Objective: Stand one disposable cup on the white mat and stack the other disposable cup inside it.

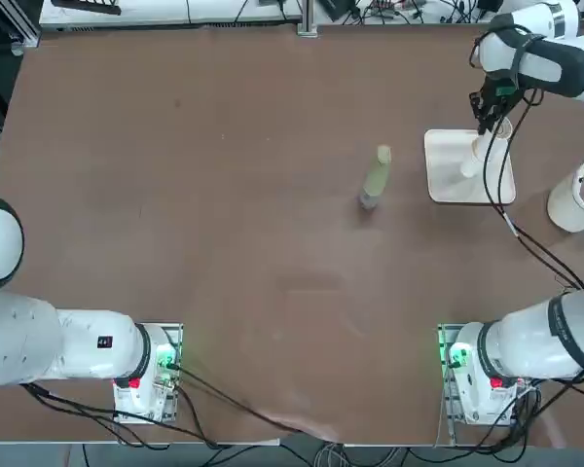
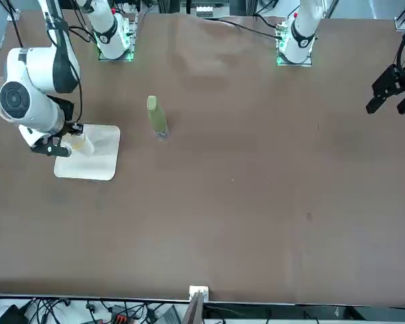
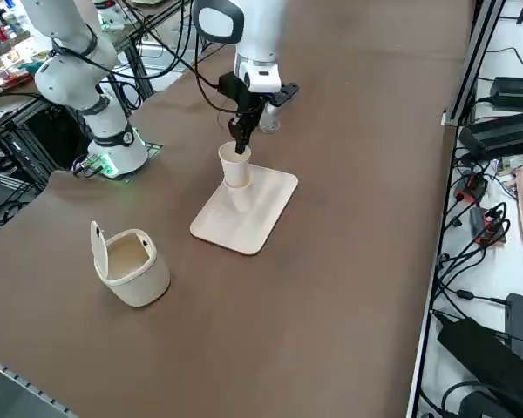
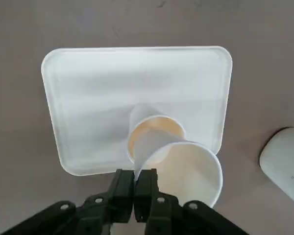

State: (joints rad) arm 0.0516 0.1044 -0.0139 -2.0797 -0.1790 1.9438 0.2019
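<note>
The white mat (image 1: 448, 180) (image 2: 94, 165) (image 3: 253, 213) (image 4: 98, 93) lies at the table's right side. One disposable cup (image 4: 154, 128) stands upright on it. My right gripper (image 1: 487, 117) (image 2: 62, 146) (image 3: 241, 144) (image 4: 135, 182) is shut on the rim of the second disposable cup (image 4: 191, 169) (image 3: 235, 167) and holds it upright just above the standing cup. The held cup's base overlaps the standing cup's mouth, slightly off centre. Whether the base has entered the mouth cannot be told.
A pale green bottle (image 1: 376, 179) (image 2: 156, 117) stands on the table to the left of the mat. A cream tub with a raised lid (image 1: 576, 197) (image 3: 132, 266) (image 4: 283, 161) sits to the right of the mat, near the table's edge.
</note>
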